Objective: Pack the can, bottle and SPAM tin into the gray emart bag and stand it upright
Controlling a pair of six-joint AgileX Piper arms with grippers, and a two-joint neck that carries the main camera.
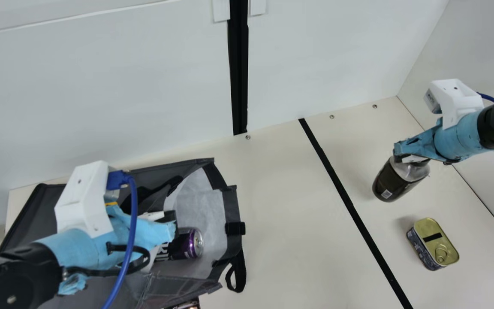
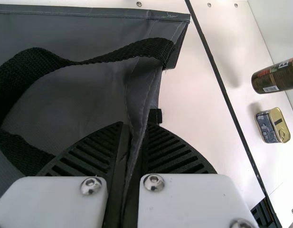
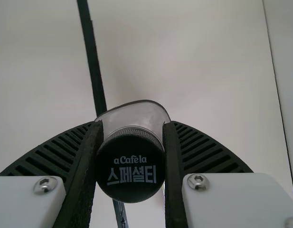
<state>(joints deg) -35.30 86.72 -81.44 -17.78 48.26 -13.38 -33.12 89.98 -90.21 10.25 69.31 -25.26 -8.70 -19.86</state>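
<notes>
Pinching the stitched gray bag point(image 2: 89, 95) are left jaws; right jaws grip the cylindrical bottle point(image 1: 395, 184).

free: 1 lane between bag point(image 1: 231, 208) and bottle point(image 1: 390, 182) | blocking: left arm point(image 1: 24, 264) over bag; tin point(image 1: 433, 240) near bottle

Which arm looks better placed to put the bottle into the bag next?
Probably the right: the right gripper holds the bottle near its cap, while the left gripper pinches the bag's edge.
</notes>
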